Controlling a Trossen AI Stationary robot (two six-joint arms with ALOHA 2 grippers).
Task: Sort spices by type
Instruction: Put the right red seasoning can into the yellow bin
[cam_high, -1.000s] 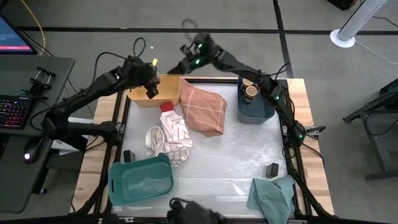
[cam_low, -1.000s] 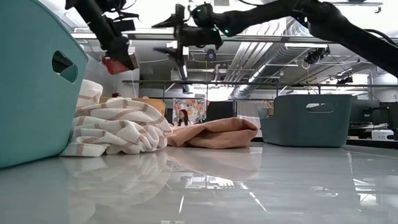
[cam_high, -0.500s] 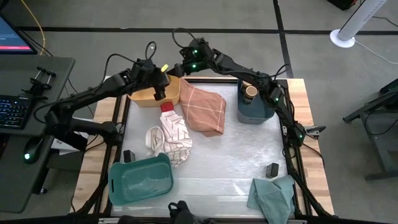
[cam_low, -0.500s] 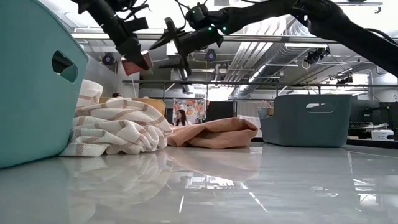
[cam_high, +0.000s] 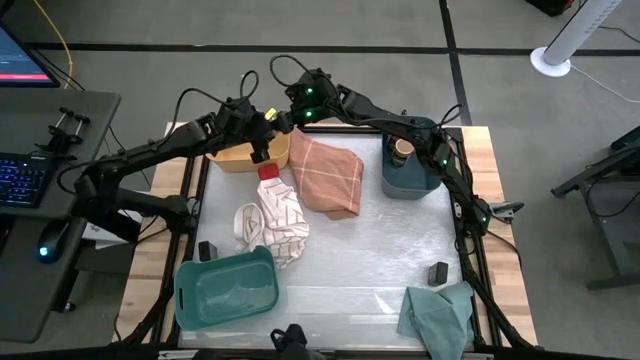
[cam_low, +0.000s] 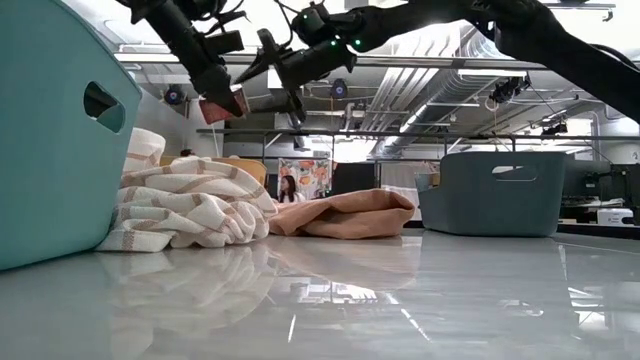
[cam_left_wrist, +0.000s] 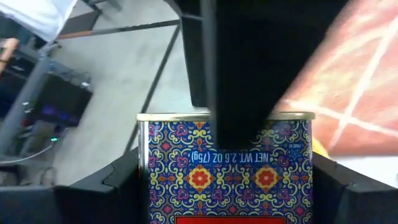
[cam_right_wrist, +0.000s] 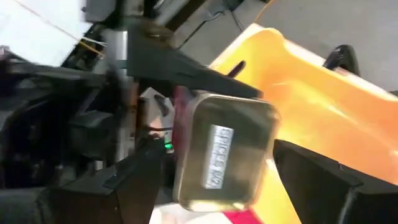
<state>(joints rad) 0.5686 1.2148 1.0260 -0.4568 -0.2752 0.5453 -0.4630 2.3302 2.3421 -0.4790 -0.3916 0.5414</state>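
Note:
My left gripper (cam_high: 262, 140) is shut on a boxy, red-topped spice tin (cam_low: 225, 107) above the right end of the yellow bin (cam_high: 232, 156). My right gripper (cam_high: 286, 117) is open and right beside it, its fingers on either side of the tin's silver bottom (cam_right_wrist: 225, 149). A second red-topped tin (cam_high: 268, 172) lies on the striped cloth (cam_high: 272, 222). Tan-topped jars (cam_high: 402, 147) stand in the blue bin (cam_high: 410, 178). Black blocks (cam_high: 206, 250) (cam_high: 438, 272) rest on the table. My left gripper pinches the tin's patterned body (cam_left_wrist: 227, 168) between its two fingers (cam_left_wrist: 102, 190), one on each narrow side. The tin is lifted clear, above the yellow bin. My right gripper has a finger (cam_left_wrist: 258, 68) across the tin's far end; I cannot tell whether it touches.
An orange cloth (cam_high: 328, 172) lies between the yellow and blue bins. A teal bin (cam_high: 228, 288) sits at the near left, and a green cloth (cam_high: 440, 315) is at the near right corner. Bare tabletop (cam_high: 370, 255) lies in the middle.
My left gripper has carried the tin toward the table's right, along the yellow bin. My right gripper has moved down, so its fingers now flank the tin.

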